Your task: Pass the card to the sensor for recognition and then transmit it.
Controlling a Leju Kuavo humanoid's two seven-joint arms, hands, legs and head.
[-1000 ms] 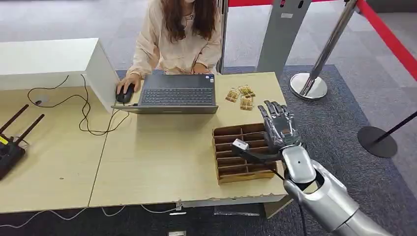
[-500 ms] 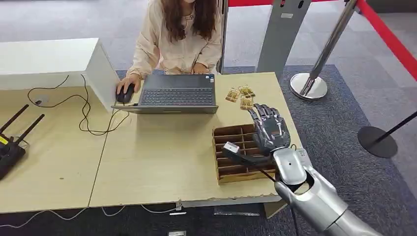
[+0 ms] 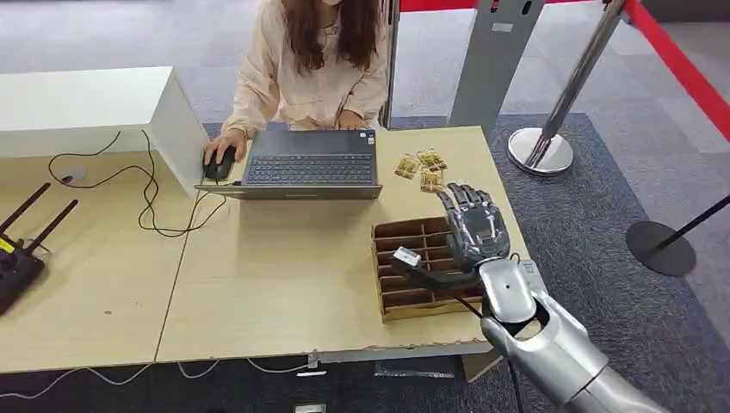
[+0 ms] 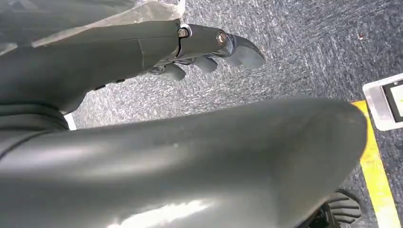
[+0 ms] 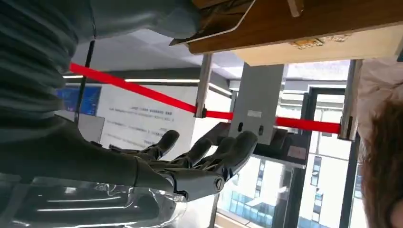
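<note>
My right hand (image 3: 473, 231) hovers over the right side of a brown cardboard box (image 3: 422, 311) split into several slots, near the table's right front corner. Its fingers are spread and straight, a black bar fixed at the wrist reaches left across the slots, and the hand holds nothing. In the right wrist view the same hand (image 5: 190, 161) has its fingers stretched out and bare. I cannot tell whether cards lie in the slots. A few small gold packets (image 3: 422, 168) lie on the table just beyond the box. My left hand (image 4: 199, 47) hangs above grey carpet, holding nothing.
A person (image 3: 310, 60) sits at the far side with a laptop (image 3: 306, 163), one hand on a mouse (image 3: 219, 163). A white box (image 3: 86, 107), black cables and a router (image 3: 17, 258) sit left. A grey pillar (image 3: 495, 60) and stanchion (image 3: 541, 151) with red belt stand right.
My right hand has moved slightly left and down, staying at the box's right side. It has barely shifted in the last half second.
</note>
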